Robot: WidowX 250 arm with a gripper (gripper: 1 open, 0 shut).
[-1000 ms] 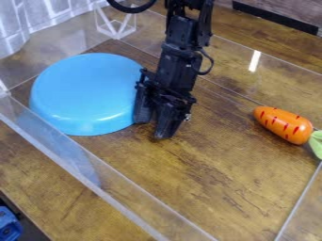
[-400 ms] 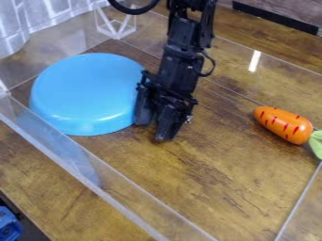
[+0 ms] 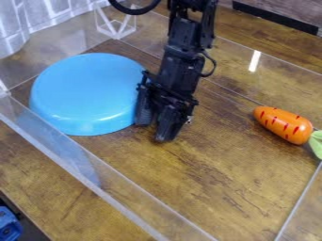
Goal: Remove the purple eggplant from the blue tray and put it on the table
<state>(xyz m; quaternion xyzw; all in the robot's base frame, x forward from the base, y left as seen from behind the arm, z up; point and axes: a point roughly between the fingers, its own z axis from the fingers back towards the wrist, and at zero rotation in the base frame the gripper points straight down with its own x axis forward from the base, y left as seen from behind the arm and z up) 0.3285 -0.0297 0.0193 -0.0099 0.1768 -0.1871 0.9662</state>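
The blue tray (image 3: 83, 91) lies on the table (image 3: 227, 179) at the left, and its top shows nothing on it. My black gripper (image 3: 161, 130) points down just off the tray's right edge, with its fingertips at or just above the tabletop. The purple eggplant does not show; I cannot tell whether it is hidden between the dark fingers. The fingers (image 3: 169, 120) stand close together, and the gap between them is too dark to read.
An orange carrot (image 3: 284, 123) with a green top lies on the table at the right. Clear acrylic walls (image 3: 75, 162) edge the table at the front left and back. A pale green item (image 3: 317, 143) shows at the right edge.
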